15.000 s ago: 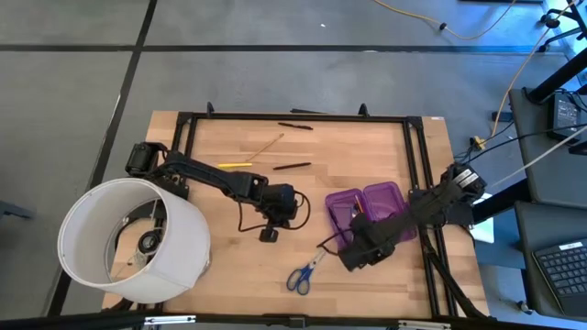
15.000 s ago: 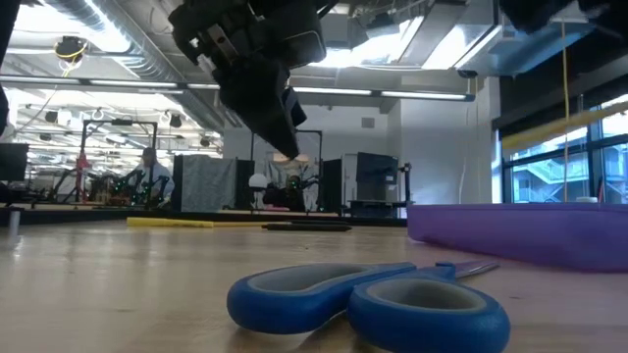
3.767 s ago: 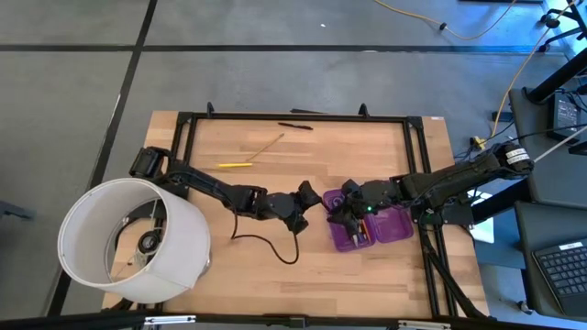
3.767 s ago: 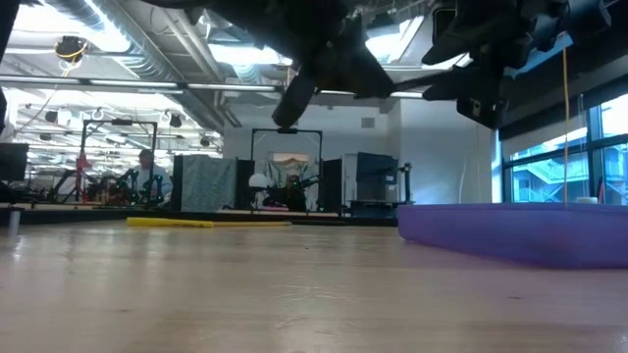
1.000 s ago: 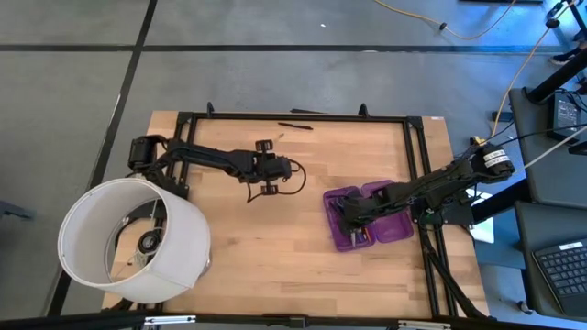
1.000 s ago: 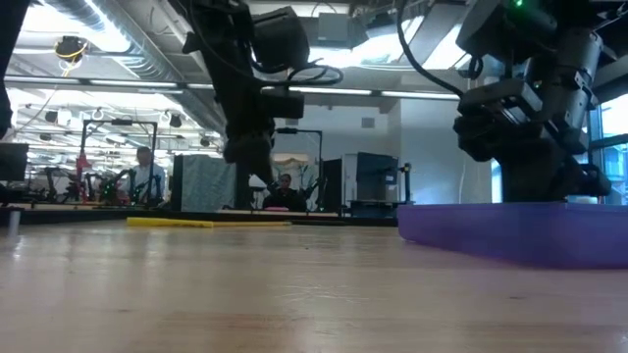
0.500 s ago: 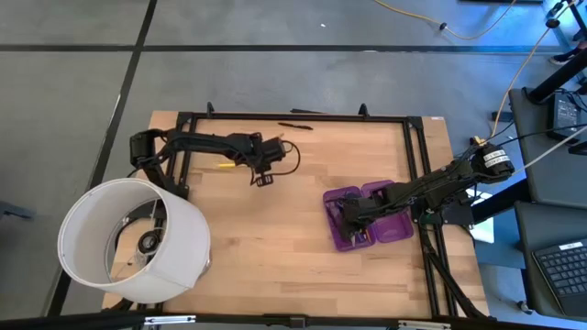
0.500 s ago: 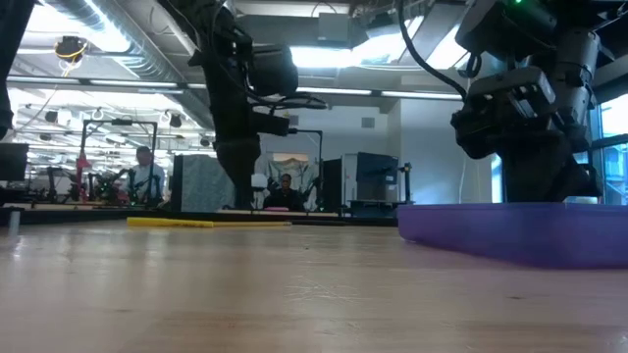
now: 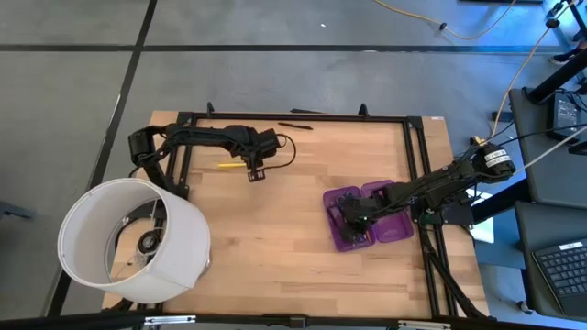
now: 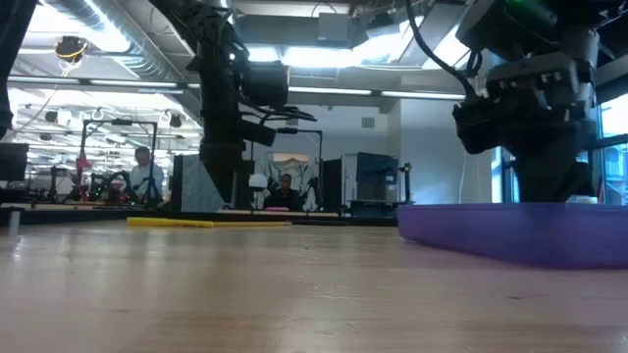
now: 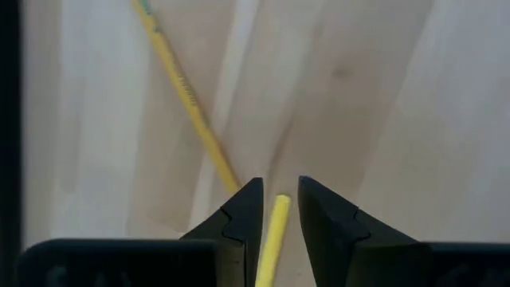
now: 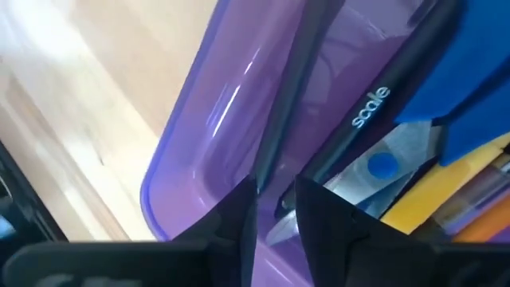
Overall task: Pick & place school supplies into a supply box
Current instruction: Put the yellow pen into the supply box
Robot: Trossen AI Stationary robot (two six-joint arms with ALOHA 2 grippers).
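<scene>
A yellow pencil (image 9: 227, 165) lies flat on the table at the far left; it also shows in the low view (image 10: 206, 223). My left gripper (image 9: 256, 171) is low over its right end, open. In the left wrist view, its fingers stand on either side of that end (image 11: 275, 227) without touching. A thinner yellow pencil (image 11: 185, 104) lies slanting just beyond. The purple supply box (image 9: 341, 240) lies open at the right. My right gripper (image 9: 360, 220) reaches down into it, fingers a little apart. Inside are blue-handled scissors (image 12: 470, 96), black pens (image 12: 355, 131) and orange pencils (image 12: 458, 191). My right gripper's fingers (image 12: 323, 219) point down into the box's near half, among the supplies. A thin dark pen (image 12: 279, 135) and the scissors' blade tip (image 12: 283, 227) run into the gap between them. I cannot tell whether the fingers touch either.
A large white lampshade-like cylinder (image 9: 133, 240) stands at the near left corner. A black pen (image 9: 295, 126) lies by the far edge inside the black frame (image 9: 293, 117). Bare wood lies between the two arms (image 9: 275, 229). People and equipment show in the room behind.
My left gripper has gone toward the table's left and far edges, ending over the yellow pencil's right end. My right gripper has gone down into the purple box.
</scene>
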